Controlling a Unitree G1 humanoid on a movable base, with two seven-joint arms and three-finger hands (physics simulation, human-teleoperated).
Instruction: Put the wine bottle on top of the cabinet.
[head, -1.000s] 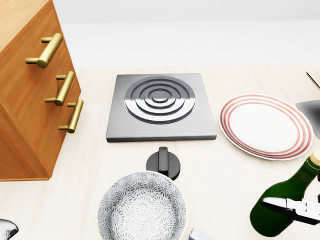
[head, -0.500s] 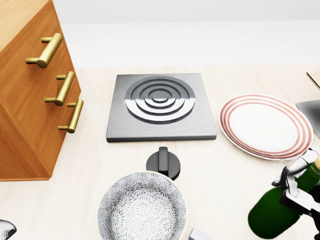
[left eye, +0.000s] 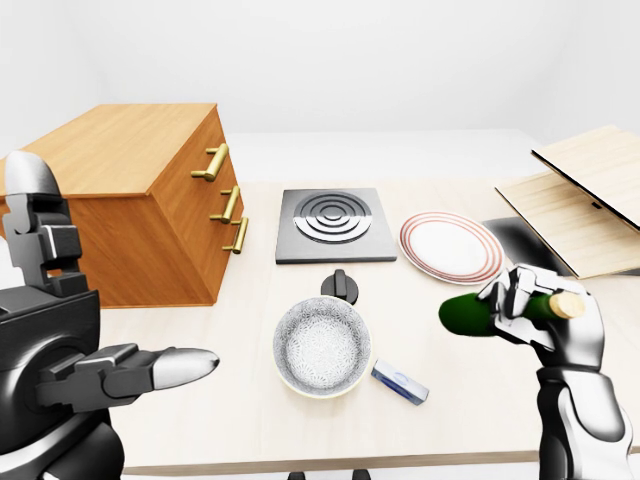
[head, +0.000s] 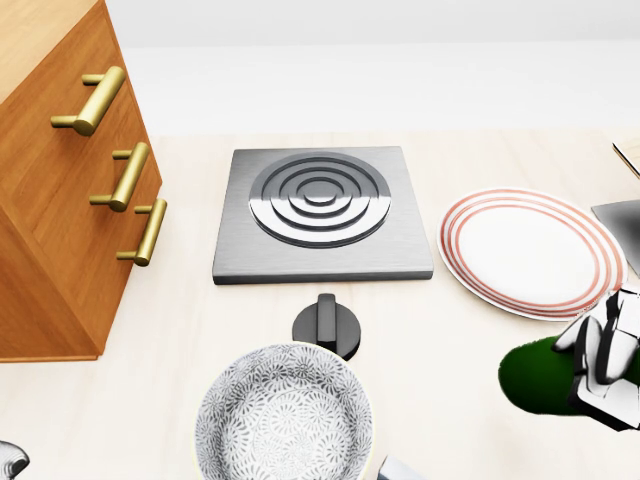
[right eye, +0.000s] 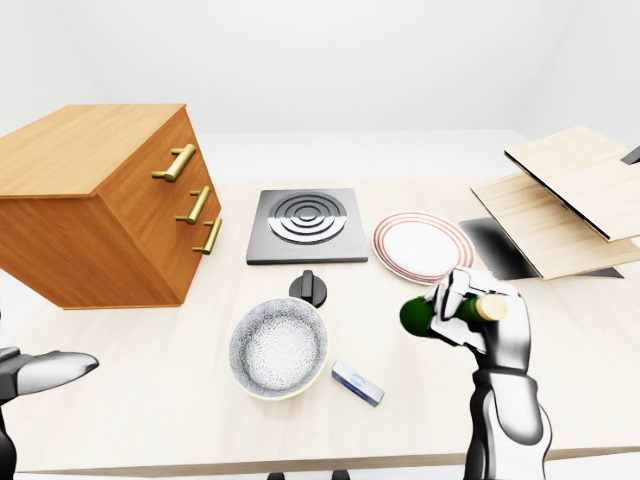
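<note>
Holding: right hand (left eye: 540, 315) has its fingers wrapped round the wine bottle (left eye: 472, 313), which lies level above the table (left eye: 220, 400), cork end pointing right.
Bottle position: below the striped plate (left eye: 450, 247), well right of the cabinet (left eye: 140, 200).
Left hand (left eye: 150, 368): fingers stretched out, gripping nothing, below the cabinet.
Bowl (left eye: 322, 345): between cabinet and bottle, under the hob (left eye: 325, 222).

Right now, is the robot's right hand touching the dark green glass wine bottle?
Touching. The left-eye view shows the right hand with its fingers wrapped round the dark green glass wine bottle, held sideways above the table.
</note>
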